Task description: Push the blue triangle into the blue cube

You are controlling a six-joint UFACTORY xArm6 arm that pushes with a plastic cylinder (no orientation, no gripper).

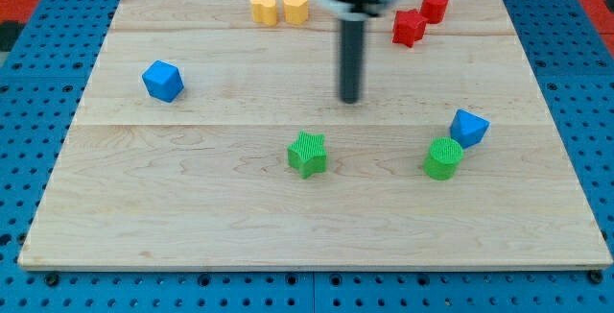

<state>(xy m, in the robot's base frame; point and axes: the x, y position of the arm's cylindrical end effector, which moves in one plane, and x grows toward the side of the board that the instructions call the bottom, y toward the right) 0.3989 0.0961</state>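
One blue triangular plastic block (469, 127) sits on the wooden counter (192, 217), off to the view's right of my tip (351, 100) and a little lower, touching a ridged green plastic cylinder (443, 158). One blue plastic cube (163, 81) lies well apart to the tip's left. Also one green star block (307, 154) (below the tip), two yellow blocks (264, 9) (295, 8) and two red blocks (409, 28) (435, 6) above it, shapes hard to make out. The rod stands upright; its upper end is cut off at the view's top. It carries no jaws.

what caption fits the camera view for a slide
My tip hovers mid-board, between blue cube and blue triangle.
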